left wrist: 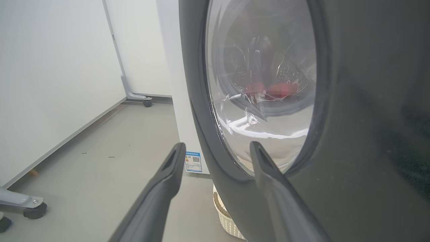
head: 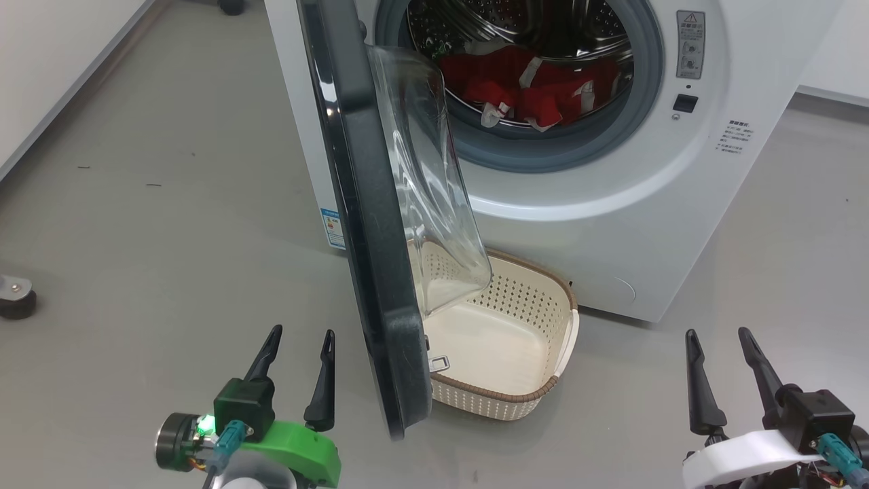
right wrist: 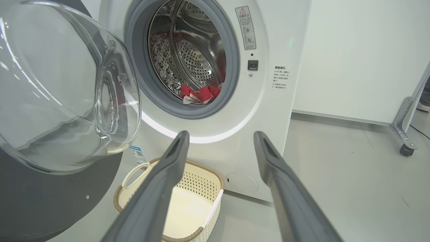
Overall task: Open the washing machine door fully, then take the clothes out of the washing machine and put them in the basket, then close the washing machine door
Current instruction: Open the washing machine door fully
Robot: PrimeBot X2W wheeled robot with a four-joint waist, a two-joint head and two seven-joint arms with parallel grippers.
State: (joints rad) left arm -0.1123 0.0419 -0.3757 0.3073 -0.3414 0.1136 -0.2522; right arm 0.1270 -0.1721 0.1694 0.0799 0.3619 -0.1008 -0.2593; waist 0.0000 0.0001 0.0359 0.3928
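The white washing machine (head: 611,224) stands ahead with its black-rimmed door (head: 366,224) swung out toward me, roughly edge-on, its glass bowl (head: 428,183) bulging right. Red clothes (head: 536,88) with white patches lie in the steel drum, seen too in the right wrist view (right wrist: 201,94). The cream basket (head: 543,387) sits empty on the floor below the opening, partly behind the door. My left gripper (head: 302,339) is open just left of the door's lower edge, facing the door's outer face (left wrist: 369,151). My right gripper (head: 719,336) is open at the lower right, holding nothing.
Grey floor spreads to both sides of the machine. A castor wheel (head: 15,299) stands at the far left. White panel walls on wheeled feet (right wrist: 404,134) flank the machine at left and right.
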